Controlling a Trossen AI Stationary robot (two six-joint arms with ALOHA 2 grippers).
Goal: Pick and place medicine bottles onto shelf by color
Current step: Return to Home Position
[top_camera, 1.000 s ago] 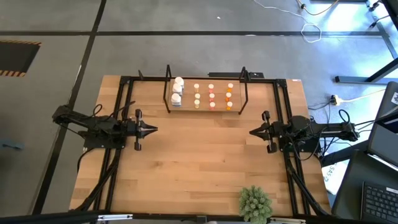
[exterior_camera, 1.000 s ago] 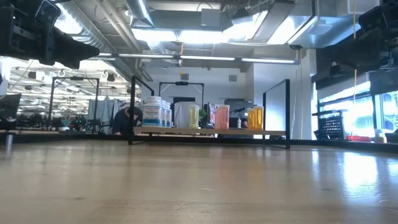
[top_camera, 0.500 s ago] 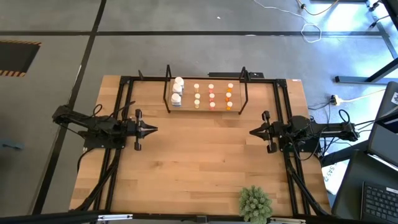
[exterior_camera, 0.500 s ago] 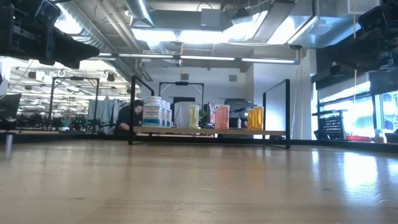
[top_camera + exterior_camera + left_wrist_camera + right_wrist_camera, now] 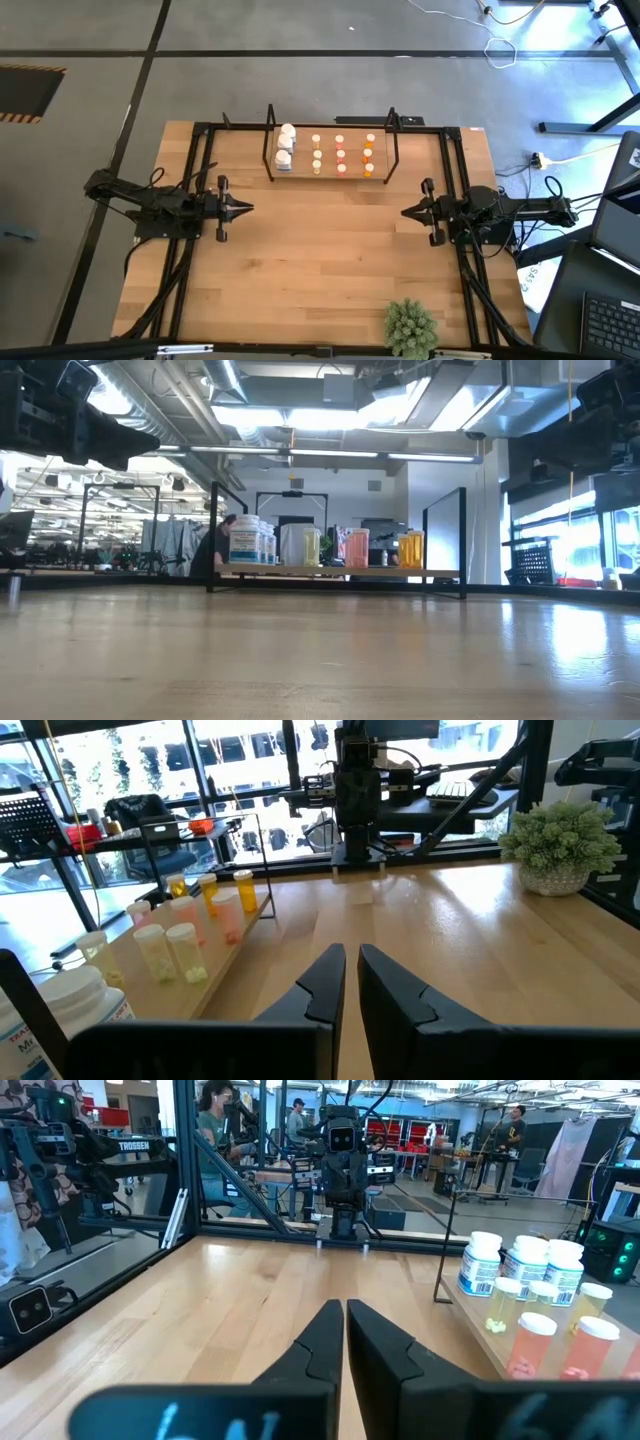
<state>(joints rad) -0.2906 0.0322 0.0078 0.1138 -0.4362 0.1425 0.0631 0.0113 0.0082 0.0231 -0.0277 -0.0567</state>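
The medicine bottles stand in rows on the shelf (image 5: 330, 172), a low rack with black end frames at the table's far middle. White bottles (image 5: 286, 145) stand at its left end, then cream (image 5: 316, 153), pink (image 5: 340, 153) and orange ones (image 5: 368, 153). My left gripper (image 5: 248, 208) hovers shut at the table's left side, pointing level toward the right. Opposite it, my right gripper (image 5: 406, 212) is shut at the right side, pointing left. Neither touches anything. In the left wrist view the bottles (image 5: 170, 945) stand beside the fingers' line; in the right wrist view the white bottles (image 5: 520, 1265) do too.
A green bushy plant (image 5: 411, 326) stands at the table's near right edge. A black frame (image 5: 200, 160) runs along the table's sides. The bare wooden tabletop (image 5: 320, 260) lies between the two grippers. A person (image 5: 218, 545) shows in the room behind the shelf.
Both arms have kept still. A person in the room behind the shelf has moved a little toward the right in the low view.
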